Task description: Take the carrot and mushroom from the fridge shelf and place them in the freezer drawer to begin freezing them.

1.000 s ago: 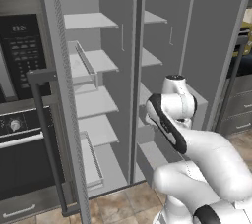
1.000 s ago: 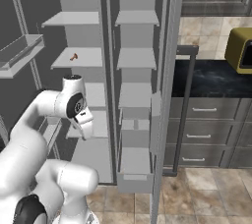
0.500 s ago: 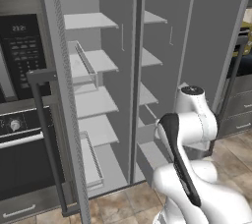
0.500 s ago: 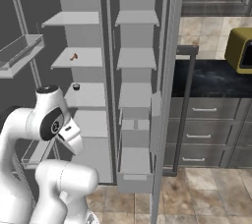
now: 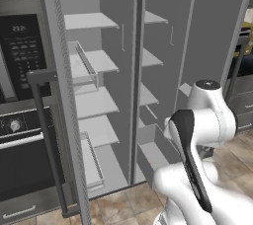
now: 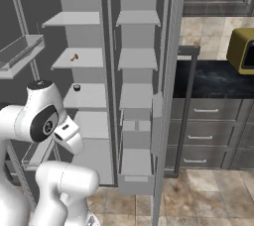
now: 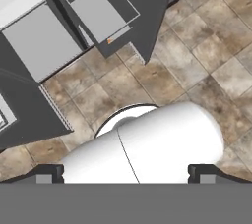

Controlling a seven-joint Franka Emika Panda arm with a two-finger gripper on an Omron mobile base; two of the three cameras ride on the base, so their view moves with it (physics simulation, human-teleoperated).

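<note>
My fingers (image 7: 49, 171) are spread as wide as they go and have hold of nothing. In the hand view they point down at the brown tiled floor (image 7: 197, 66) in front of the open fridge.

Out from there, the freezer drawer (image 6: 135, 184) is pulled out at the bottom of the right-hand column, with its pale box showing from above in the hand view too (image 7: 98, 14). I see an orange speck at its near edge there (too small, can't tell what it is).

The mushroom (image 6: 74, 57) is well apart from my fingers. It lies up on the fridge shelf (image 6: 92, 60) in the left column, second slab from the top, towards its left side. Something else (image 6: 76, 87), a small dark blob, sits on the slab just below, also on the left.

The arm is folded back low in front of the fridge, with the elbow up. The black oven (image 5: 20, 51) is left of the fridge. The dark counter (image 6: 213, 79) with a yellow appliance (image 6: 243, 49) is to the right.
</note>
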